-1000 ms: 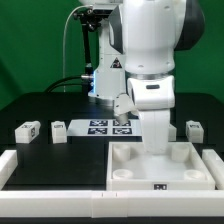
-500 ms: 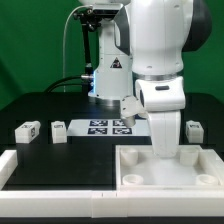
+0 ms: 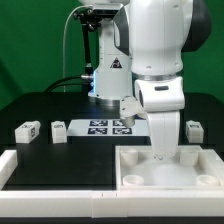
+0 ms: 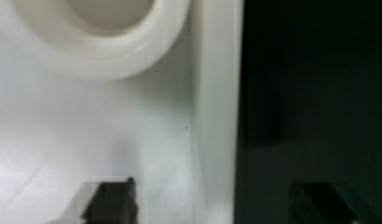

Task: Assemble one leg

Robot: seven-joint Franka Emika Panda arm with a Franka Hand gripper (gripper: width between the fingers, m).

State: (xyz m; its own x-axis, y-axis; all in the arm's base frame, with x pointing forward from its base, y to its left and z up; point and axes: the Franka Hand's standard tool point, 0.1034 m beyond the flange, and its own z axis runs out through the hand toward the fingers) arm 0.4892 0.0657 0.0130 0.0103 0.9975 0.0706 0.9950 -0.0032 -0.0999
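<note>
Three legs show in the exterior view, small white blocks with tags: two at the left point(image 3: 27, 130) point(image 3: 59, 131) and one at the right point(image 3: 193, 129). The large flat white tray-like piece point(image 3: 150, 178) lies at the front right. My gripper point(image 3: 165, 151) is down at its far rim, away from every leg. In the wrist view my gripper point(image 4: 213, 200) is open, its dark fingers point(image 4: 110, 200) set either side of the tray piece's side wall point(image 4: 214, 110) without touching it. A round corner hole point(image 4: 108, 30) lies ahead. It holds nothing.
The marker board point(image 3: 105, 126) lies on the black table behind the tray piece. A white raised rail point(image 3: 50, 165) runs along the front left. The base of a second robot arm with a blue light point(image 3: 98, 60) stands at the back.
The arm has moved toward the exterior view's right, and the tray-like piece has shifted right with it. Over the last half second almost nothing has moved.
</note>
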